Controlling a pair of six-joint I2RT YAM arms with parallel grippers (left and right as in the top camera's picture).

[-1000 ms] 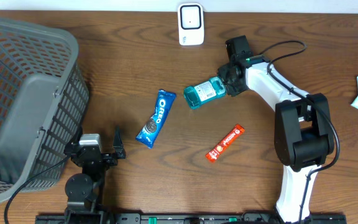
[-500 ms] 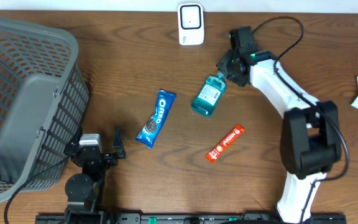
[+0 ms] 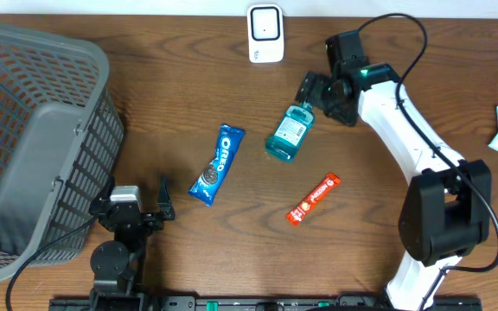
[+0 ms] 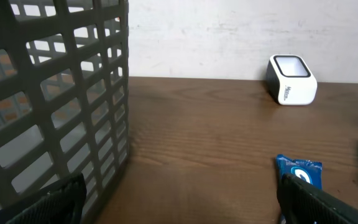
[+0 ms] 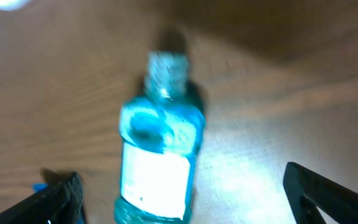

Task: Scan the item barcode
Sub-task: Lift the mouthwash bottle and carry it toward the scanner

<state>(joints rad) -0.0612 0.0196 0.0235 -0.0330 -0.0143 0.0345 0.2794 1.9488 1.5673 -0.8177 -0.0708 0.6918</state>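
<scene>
Your right gripper (image 3: 321, 97), upper right of centre in the overhead view, stands with its jaws spread wide and holds nothing. The bottle (image 3: 287, 136) lies flat on the table (image 3: 232, 250) just below it, cap toward the fingers and white label up. The scanner (image 3: 265, 33) sits at the top centre edge, apart from the bottle. Your left gripper (image 3: 133, 210), at bottom left beside the basket (image 3: 37, 39), is likewise wide open and empty. A cookie pack (image 3: 217, 164) and an orange bar (image 3: 313, 199) lie mid-frame.
</scene>
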